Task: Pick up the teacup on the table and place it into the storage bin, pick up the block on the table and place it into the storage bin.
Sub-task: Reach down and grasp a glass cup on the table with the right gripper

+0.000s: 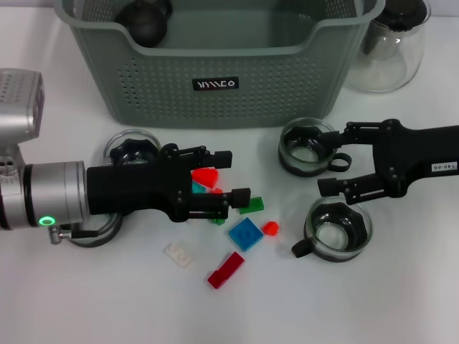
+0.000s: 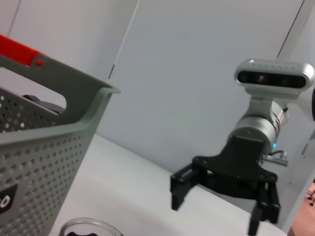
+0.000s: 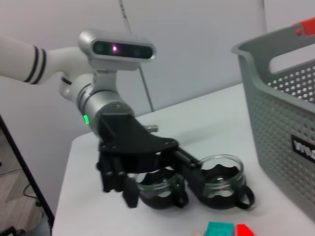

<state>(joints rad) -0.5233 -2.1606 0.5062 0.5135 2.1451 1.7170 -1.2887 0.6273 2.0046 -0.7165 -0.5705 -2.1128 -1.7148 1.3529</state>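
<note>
The grey-green storage bin (image 1: 215,79) stands at the back and holds a dark teacup (image 1: 143,21). My left gripper (image 1: 235,175) is open, its fingers well above a cluster of blocks. My right gripper (image 1: 326,163) is open beside a glass teacup (image 1: 305,147), its upper finger over the rim. Another teacup (image 1: 337,231) sits just in front of it. The right wrist view shows the left gripper (image 3: 162,189) and the bin (image 3: 285,103). The left wrist view shows the right gripper (image 2: 221,201), open.
A clear glass jug (image 1: 394,46) stands right of the bin. Two more teacups lie by the left arm (image 1: 133,149). Loose blocks lie in front: blue (image 1: 245,233), green (image 1: 252,206), long red (image 1: 225,270), white (image 1: 178,254).
</note>
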